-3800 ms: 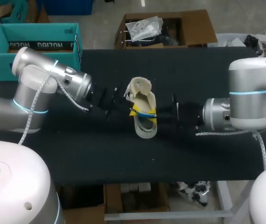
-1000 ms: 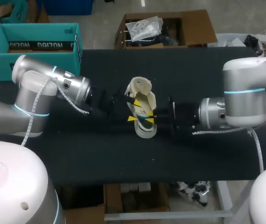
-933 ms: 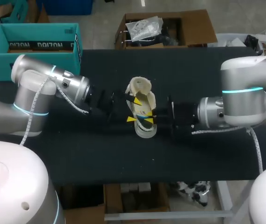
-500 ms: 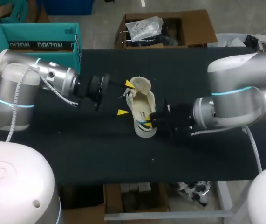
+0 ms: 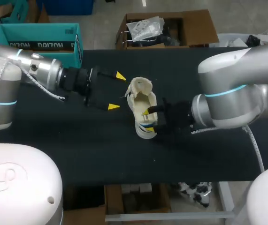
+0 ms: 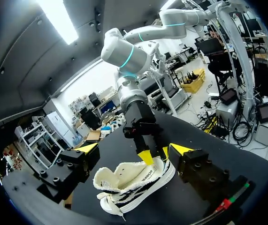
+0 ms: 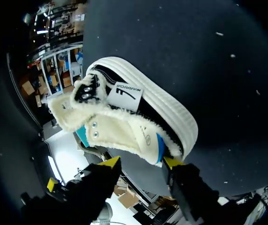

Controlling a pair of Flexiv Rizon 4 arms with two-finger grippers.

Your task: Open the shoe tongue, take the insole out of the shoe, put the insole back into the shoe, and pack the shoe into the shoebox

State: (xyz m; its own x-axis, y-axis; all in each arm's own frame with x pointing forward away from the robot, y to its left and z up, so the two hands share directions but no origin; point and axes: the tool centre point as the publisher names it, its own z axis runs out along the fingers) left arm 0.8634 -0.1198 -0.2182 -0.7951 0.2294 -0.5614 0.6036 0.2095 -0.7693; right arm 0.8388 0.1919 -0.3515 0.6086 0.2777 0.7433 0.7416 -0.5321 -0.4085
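Head view evenly lit from above; black table (image 5: 124,159) matte, swallows shadows; soft sheen on silver right arm (image 5: 237,89). Left wrist view: ceiling strip light (image 6: 61,21) blown out, glaring. Right wrist view dim; shoe (image 7: 134,122) pale against dark cloth.

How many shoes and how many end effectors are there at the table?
Shoe: 1
End effectors: 2 (left end effector, right end effector)
Total: 3
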